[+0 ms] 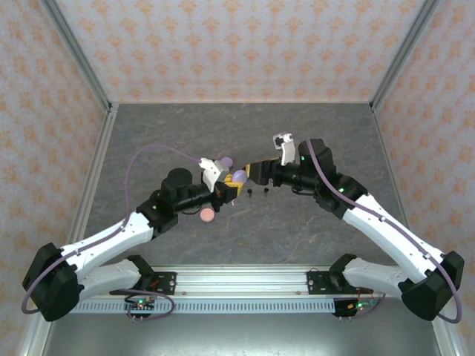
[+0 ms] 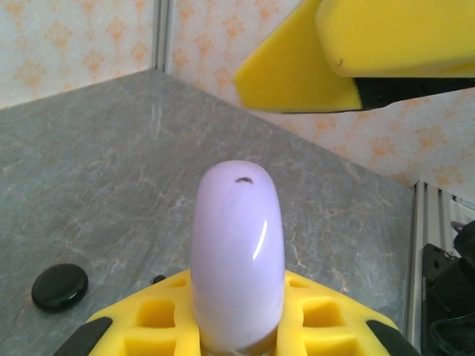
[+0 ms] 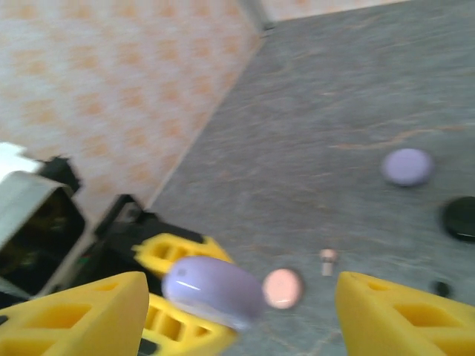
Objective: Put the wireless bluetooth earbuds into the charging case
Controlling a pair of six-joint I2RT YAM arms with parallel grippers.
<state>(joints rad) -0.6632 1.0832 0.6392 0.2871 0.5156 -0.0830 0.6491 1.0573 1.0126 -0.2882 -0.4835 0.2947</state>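
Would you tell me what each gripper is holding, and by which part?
The left gripper clamps a lilac case by one end; the right gripper is open and empty.

This is a robot test cell, lab-like rather than a home. A grey stone-look table [image 1: 245,130] is boxed in by wallpapered panels [image 1: 237,44] on metal posts [image 1: 78,52]. The left arm [image 1: 111,245] and right arm [image 1: 386,230] are bolted to a rail [image 1: 237,280] at its near edge.

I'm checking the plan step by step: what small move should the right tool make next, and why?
Probably ease the right tool forward around the free end of the held lilac case. The left tool clamps that case by one end, it looks closed, and the right tool is open, close by, not touching it.
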